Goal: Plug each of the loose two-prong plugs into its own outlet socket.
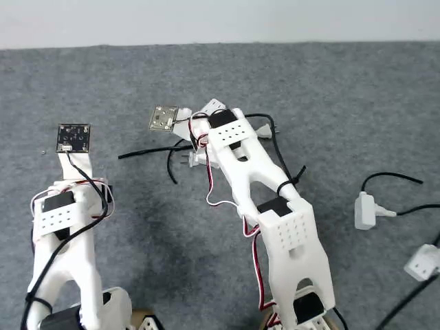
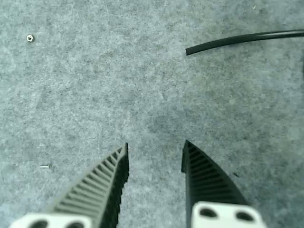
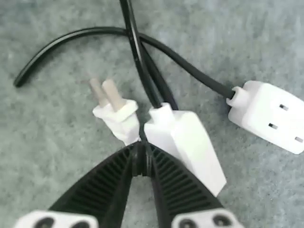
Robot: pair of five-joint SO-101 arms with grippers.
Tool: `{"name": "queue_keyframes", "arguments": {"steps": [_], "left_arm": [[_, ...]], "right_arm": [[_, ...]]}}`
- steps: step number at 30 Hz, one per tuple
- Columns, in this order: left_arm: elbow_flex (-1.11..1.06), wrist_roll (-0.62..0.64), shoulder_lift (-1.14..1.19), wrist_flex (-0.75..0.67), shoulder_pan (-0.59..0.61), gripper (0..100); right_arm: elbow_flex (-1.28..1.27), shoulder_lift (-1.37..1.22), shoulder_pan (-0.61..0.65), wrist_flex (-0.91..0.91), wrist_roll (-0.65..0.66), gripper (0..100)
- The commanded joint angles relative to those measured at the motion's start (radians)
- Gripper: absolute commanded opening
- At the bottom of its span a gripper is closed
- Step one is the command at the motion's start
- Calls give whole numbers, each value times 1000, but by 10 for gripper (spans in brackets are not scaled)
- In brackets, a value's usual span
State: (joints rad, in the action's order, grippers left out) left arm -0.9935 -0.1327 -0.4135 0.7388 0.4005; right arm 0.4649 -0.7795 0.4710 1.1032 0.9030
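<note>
- Right wrist view: right gripper [image 3: 141, 154] pressed together beside the rear end of a white two-prong plug [image 3: 115, 113], at the cord exit. Prongs bare, pointing away from the jaws, inside no socket.
- Touching that plug on one side: a white cord-end block [image 3: 186, 142], face hidden, so not possible to say whether a socket or not.
- Near, but apart, on the grey carpet [image 3: 52, 142]: an outlet socket [image 3: 268, 116], slots visible and empty, not turned toward the prongs.
- Left wrist view: left gripper [image 2: 156, 144] spread wide, holding nothing, low over bare carpet. Ahead of it, the loose end of a black cord [image 2: 237, 40] and a small screw [image 2: 30, 38].
- High view: the plug under the tip of the right arm, about the middle of the table. Well apart, toward the right edge, a white corded piece [image 1: 364, 210] and, at the very edge, another white piece [image 1: 423, 261]. Too small to tell whether joined pairs or loose parts.
- Judged progress: early. One plug at the jaws, not yet grasped or inserted; no plug clearly seated anywhere.
- Left to do, by this judgement: grasp the plug, line up the prongs with the empty slots, probably steady the socket with the free gripper, push in fully, then do the same for every other loose plug.
</note>
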Motion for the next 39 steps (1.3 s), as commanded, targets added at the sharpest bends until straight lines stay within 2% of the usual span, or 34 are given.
{"name": "queue_keyframes", "arguments": {"steps": [1, 4, 9, 17, 19, 22, 25, 27, 31, 33, 35, 39], "left_arm": [[10, -9, -23, -21, -9, 178], [10, -9, -23, -21, -9, 178], [10, -9, -23, -21, -9, 178], [10, -9, -23, -21, -9, 178], [10, -9, -23, -21, -9, 178], [10, -11, -23, -21, -9, 178], [10, -11, -23, -21, -9, 178], [12, -11, -23, -21, -9, 178], [13, -11, -23, -21, -6, 178], [13, -9, -23, -21, -5, 178], [15, -9, -23, -21, -3, 178], [15, -9, -23, -21, -3, 178]], "right_arm": [[2, -1, 7, -15, -14, 148], [2, 8, 4, -5, -29, 222], [2, 79, -2, -18, -34, 223], [2, 50, -21, -162, -40, 223], [2, 59, -21, -157, -97, 223], [2, 116, 2, -137, -235, 221], [2, 186, 22, -137, -468, 221], [2, 213, 27, -153, -686, 221], [-2, 205, 24, -220, -1218, 221], [2, 177, 35, -252, -1428, 223], [3, 150, 67, -306, -1519, 223], [3, 76, 94, -397, -1418, 223]]}}
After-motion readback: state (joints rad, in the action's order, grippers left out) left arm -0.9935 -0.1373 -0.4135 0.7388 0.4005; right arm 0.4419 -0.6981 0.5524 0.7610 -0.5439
